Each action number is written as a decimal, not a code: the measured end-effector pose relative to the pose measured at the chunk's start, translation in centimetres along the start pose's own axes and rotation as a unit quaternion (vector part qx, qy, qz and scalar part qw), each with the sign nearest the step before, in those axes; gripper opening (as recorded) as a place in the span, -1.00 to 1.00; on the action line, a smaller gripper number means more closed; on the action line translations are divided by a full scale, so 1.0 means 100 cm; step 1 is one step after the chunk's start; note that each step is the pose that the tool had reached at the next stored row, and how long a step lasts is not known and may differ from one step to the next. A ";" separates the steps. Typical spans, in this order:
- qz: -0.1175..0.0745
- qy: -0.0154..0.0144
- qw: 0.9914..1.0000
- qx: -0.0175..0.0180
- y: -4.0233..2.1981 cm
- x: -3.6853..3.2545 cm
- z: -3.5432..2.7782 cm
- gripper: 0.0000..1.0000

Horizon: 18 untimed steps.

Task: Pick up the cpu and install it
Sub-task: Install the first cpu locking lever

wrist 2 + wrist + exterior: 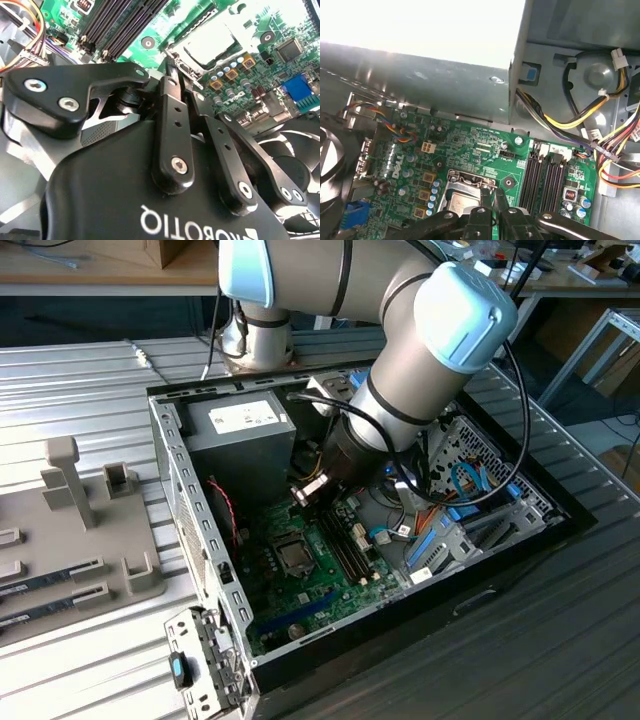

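Both wrist views show the hand (493, 197) pinched narrow, fingers (172, 95) together, just above the cpu (210, 44) seated in its socket.

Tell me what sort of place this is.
Likely a robotics lab or workshop bench: an open computer case with its motherboard exposed lies on a ribbed metal table, beside a grey parts fixture.

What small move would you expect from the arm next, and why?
Probably a small straight lift away from the motherboard. In the first wrist view the gripper looks nearly shut on something small, hanging just beside the socket, and the silvery cpu already seems to lie in it.
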State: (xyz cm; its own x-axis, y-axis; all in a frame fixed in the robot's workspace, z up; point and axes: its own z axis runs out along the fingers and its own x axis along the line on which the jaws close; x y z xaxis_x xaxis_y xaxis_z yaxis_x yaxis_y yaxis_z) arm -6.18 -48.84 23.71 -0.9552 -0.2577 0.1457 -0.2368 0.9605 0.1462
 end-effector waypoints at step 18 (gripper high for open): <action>0.000 0.000 1.000 0.000 0.0145 -0.0039 0.0015 -0.69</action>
State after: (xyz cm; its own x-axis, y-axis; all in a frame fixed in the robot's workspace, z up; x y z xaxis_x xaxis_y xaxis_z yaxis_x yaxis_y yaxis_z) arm -6.18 -47.33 23.71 -0.9552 -0.2576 0.1458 -0.2367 0.9605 0.1463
